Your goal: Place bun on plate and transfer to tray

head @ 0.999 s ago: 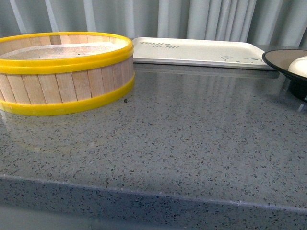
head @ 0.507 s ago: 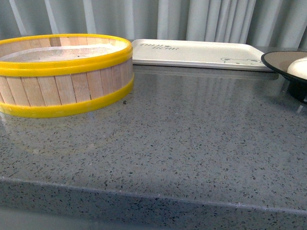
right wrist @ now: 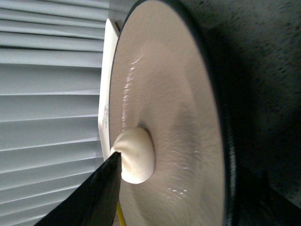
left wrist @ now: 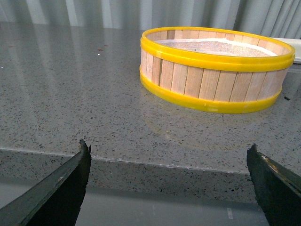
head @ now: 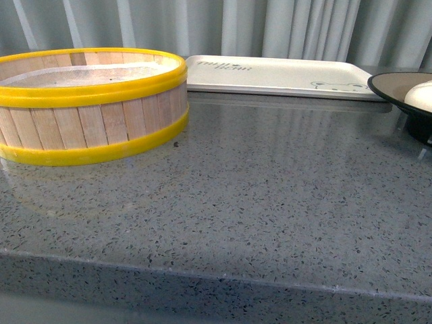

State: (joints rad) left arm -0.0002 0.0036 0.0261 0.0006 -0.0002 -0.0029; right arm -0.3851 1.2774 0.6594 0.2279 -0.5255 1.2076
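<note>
One bun (right wrist: pixel 136 160) sits on the plate (right wrist: pixel 178 94), tray (head: pixel 277 73) near it. My left gripper (left wrist: pixel 168 147) gapes wide, empty; my right finger (right wrist: pixel 89 202) is at the bun, spread unclear. Tilting the plate on lift could roll the bun off.

Yellow-rimmed wooden steamer basket (head: pixel 91 104) sits on speckled grey counter (head: pixel 270 202).

The front view's right edge cuts off the plate (head: pixel 398 86) and the bun (head: pixel 423 94). The tray (head: pixel 277 73) lettering is too small to read. In the right wrist view, a dark finger (right wrist: pixel 89 197) covers part of the bun.
</note>
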